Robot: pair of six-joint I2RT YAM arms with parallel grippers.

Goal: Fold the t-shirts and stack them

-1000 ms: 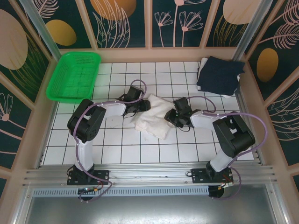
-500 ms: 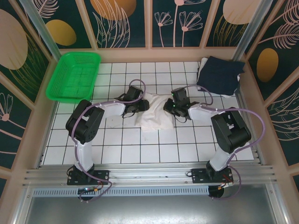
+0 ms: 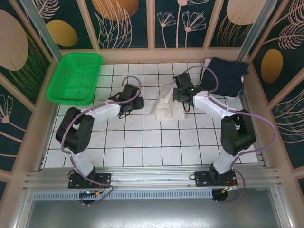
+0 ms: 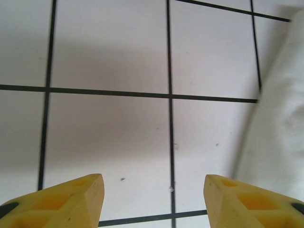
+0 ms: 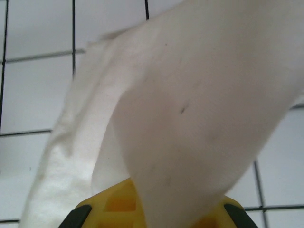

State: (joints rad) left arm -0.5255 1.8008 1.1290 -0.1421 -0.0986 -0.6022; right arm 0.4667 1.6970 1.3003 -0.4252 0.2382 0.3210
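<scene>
Right pincer point(image 3: 180, 95) is pinching the white shirt point(image 3: 167, 107) by one edge. Its wrist view shows the cloth hanging out from between the yellow tips. On the big tiled bench point(image 3: 142, 147), the blue shirt point(image 3: 223, 76) lies in the far right corner. It is bunched into a rough folded pile, so that one looks done. The white shirt is smaller and sits in the middle of the far part of the bench, near the blue shirt but not on it. It looks folded into a thick, lumpy bundle, with one side lifted up by the right pincer. I think the folding is nearly over and the stacking is what is left: the white shirt must go on top of the blue one. Left pincer point(image 3: 135, 102) is spread open with nothing in it, over bare tiles near the white shirt's left side.
</scene>
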